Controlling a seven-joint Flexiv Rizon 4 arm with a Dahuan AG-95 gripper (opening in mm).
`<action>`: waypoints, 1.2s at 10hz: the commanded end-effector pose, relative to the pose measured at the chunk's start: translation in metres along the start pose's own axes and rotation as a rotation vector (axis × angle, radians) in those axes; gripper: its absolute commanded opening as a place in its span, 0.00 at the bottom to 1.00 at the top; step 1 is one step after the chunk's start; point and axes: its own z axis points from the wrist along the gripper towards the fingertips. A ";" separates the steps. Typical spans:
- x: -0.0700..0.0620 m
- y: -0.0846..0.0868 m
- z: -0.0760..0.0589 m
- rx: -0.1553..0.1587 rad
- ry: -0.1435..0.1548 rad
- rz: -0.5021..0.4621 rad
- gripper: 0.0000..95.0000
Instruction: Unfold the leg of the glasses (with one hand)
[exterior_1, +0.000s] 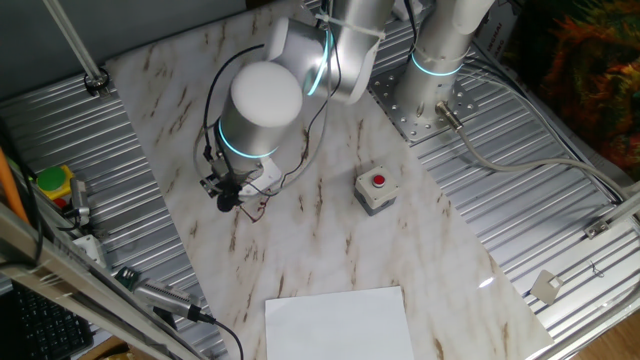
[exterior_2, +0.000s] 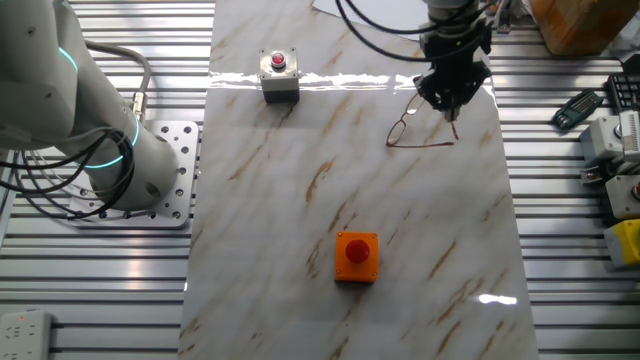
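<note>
The glasses (exterior_2: 408, 133) are small, with a thin dark reddish-brown wire frame, and are at the right side of the marble board. One slim leg (exterior_2: 425, 145) stretches out toward my gripper. My gripper (exterior_2: 455, 116) hangs right over the end of that leg with its fingers drawn together to a narrow point. I cannot tell whether they pinch the leg. In one fixed view the gripper (exterior_1: 230, 197) sits under the arm's wrist and the glasses (exterior_1: 256, 209) show only as thin wire beside it.
A grey red-button box (exterior_2: 279, 76) (exterior_1: 375, 189) stands on the marble board (exterior_2: 330, 180). An orange box with a red button (exterior_2: 356, 256) stands nearer the middle. A white sheet (exterior_1: 340, 322) lies at one end. Tools and cables lie on the metal table beside the board.
</note>
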 end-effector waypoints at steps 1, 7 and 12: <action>0.000 0.001 0.000 -0.005 0.013 -0.012 0.00; 0.000 -0.002 -0.003 -0.026 0.038 -0.029 0.00; -0.003 -0.008 -0.012 -0.037 0.036 -0.018 0.00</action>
